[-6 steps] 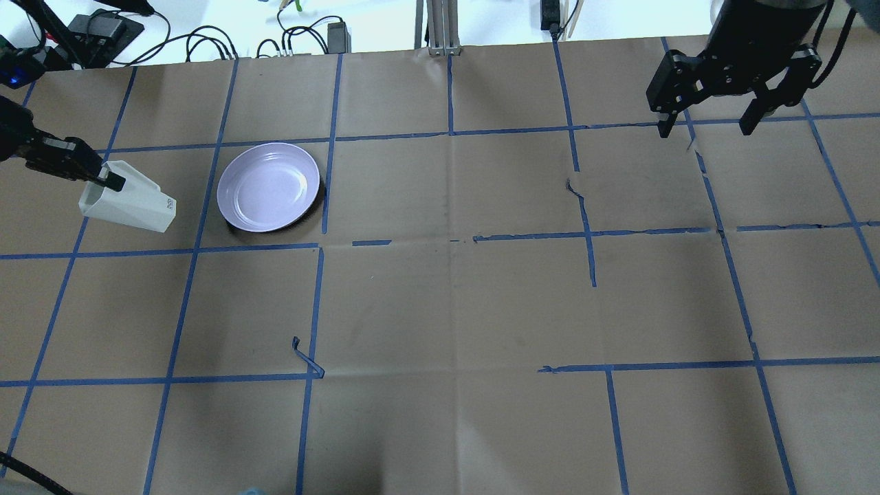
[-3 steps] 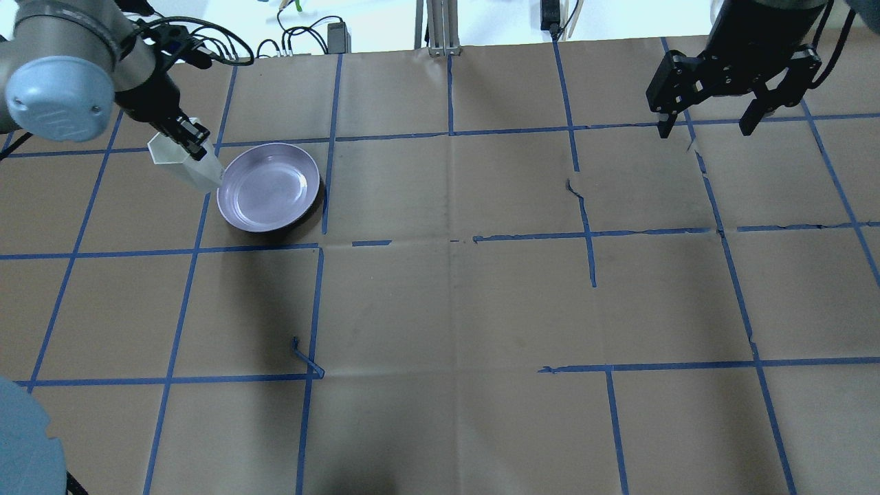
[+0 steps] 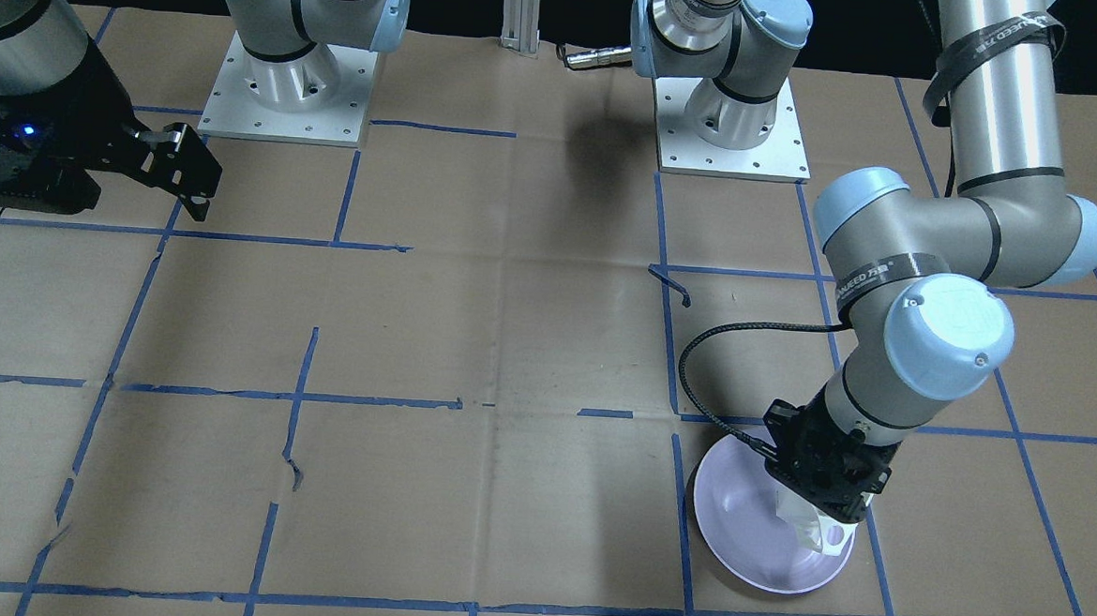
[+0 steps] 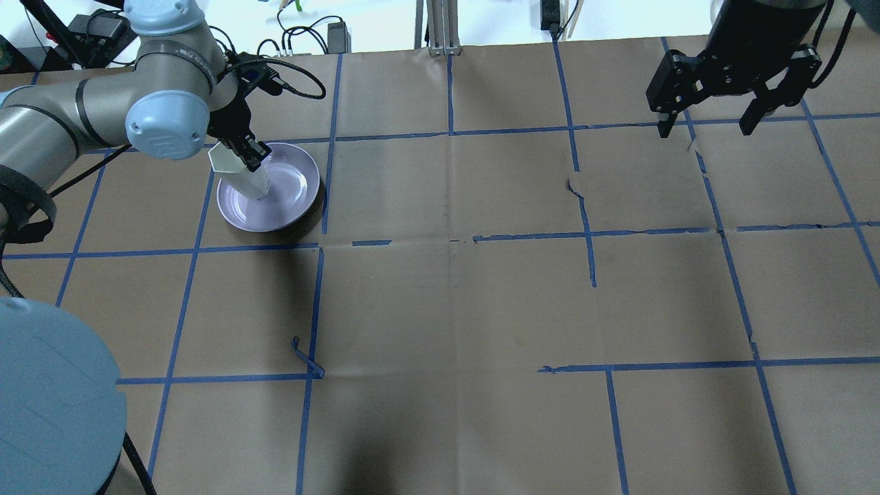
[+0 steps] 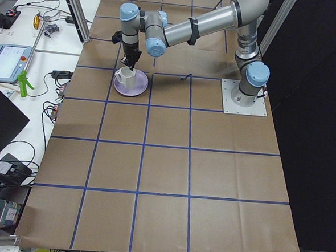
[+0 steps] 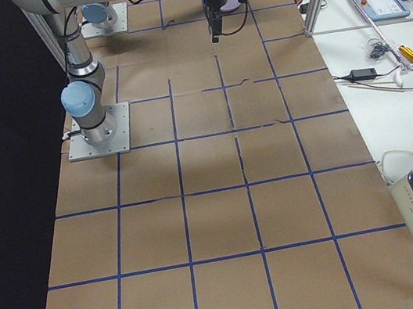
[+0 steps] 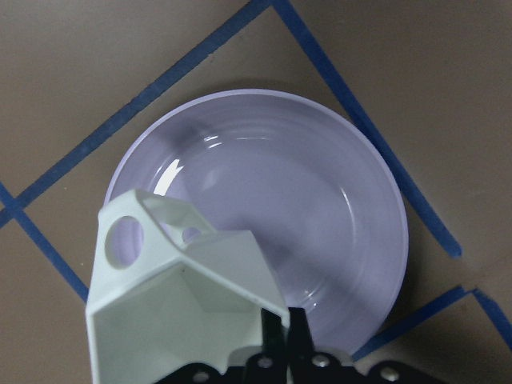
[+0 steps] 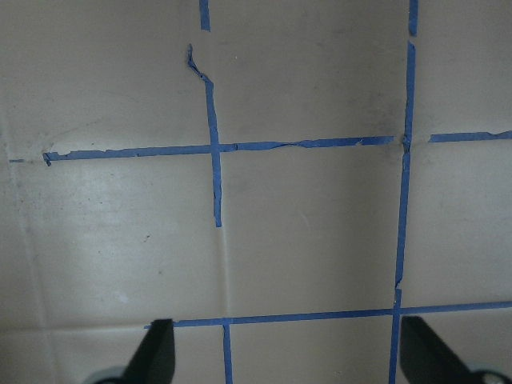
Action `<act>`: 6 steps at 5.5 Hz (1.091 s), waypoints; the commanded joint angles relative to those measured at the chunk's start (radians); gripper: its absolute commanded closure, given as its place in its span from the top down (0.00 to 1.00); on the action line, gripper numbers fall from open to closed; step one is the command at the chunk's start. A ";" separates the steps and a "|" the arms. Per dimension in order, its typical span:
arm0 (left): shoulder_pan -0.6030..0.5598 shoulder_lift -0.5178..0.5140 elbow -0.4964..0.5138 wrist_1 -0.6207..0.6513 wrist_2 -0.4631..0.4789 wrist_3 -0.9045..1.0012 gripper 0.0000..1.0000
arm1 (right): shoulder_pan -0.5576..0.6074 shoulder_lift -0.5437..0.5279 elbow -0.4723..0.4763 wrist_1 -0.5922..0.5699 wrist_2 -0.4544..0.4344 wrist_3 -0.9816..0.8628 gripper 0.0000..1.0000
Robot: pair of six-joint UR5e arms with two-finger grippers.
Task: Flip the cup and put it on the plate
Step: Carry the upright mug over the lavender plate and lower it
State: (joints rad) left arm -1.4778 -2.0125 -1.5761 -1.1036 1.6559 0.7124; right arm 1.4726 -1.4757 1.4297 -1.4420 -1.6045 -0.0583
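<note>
My left pincer (image 4: 247, 157) is clamped on the rim of the cup (image 4: 244, 177), gripping one wall of it from above. The cup hangs mouth up and tilted. In the overhead view its rim leans toward 10 o'clock, and its narrow base is over the 9 o'clock side of the plate (image 4: 292, 189). I cannot tell whether the base touches the plate. In my left wrist view I look into the cup's open mouth, with the handle (image 7: 144, 210) at 10 o'clock. The plate lies at about 10 o'clock on the surface (image 4: 447, 309), just beside a line of blue tape (image 4: 333, 137). My right pincer (image 4: 707, 129) hovers at 2 o'clock, fingers apart, holding nothing, well apart from the plate.
</note>
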 commanded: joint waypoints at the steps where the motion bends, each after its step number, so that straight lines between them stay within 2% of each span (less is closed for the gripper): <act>1: -0.016 0.014 -0.031 0.001 0.001 -0.047 0.00 | 0.000 0.000 0.000 0.000 0.000 0.000 1.00; 3: -0.015 0.006 -0.041 0.030 -0.005 -0.045 0.01 | 0.000 0.000 0.000 0.000 0.000 0.000 1.00; 4: -0.015 0.004 -0.041 0.030 -0.005 -0.050 0.19 | 0.000 0.000 0.000 0.000 0.000 0.000 1.00; 5: -0.012 0.008 -0.039 0.030 -0.008 -0.045 0.94 | 0.000 0.000 0.000 0.000 0.000 0.000 1.00; 6: -0.009 0.027 -0.036 0.021 -0.008 -0.050 0.96 | 0.000 0.000 0.000 0.000 0.000 0.000 1.00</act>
State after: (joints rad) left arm -1.4892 -1.9991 -1.6144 -1.0767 1.6483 0.6651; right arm 1.4726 -1.4757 1.4297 -1.4419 -1.6045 -0.0583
